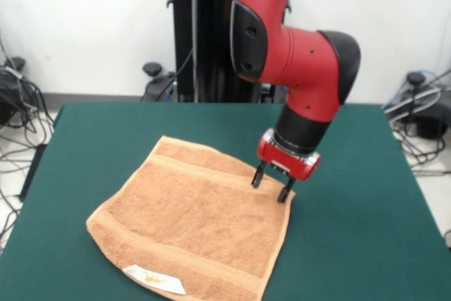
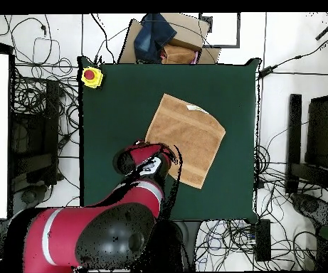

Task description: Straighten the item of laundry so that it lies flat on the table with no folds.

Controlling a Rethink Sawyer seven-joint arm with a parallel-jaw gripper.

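Green felt bench (image 1: 366,195) carries the orange-tan terry hand towel (image 1: 194,223) spread nearly flat, while the fingers (image 1: 273,186) hover parted and empty-handed at its corner, apparently positioned to tug it.

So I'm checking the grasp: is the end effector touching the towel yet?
Cannot tell. In the front view the open end effector hangs over the towel edge, tips near the cloth, but no contact or gap shows plainly.

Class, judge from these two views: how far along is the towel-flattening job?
Nearly done: the towel lies spread on the table, with no folds visible and its white label showing. In hand: the gripper, open, hangs at the towel's edge, holding nothing. Left: perhaps smoothing the slightly wavy edges, then drawing the arm back.
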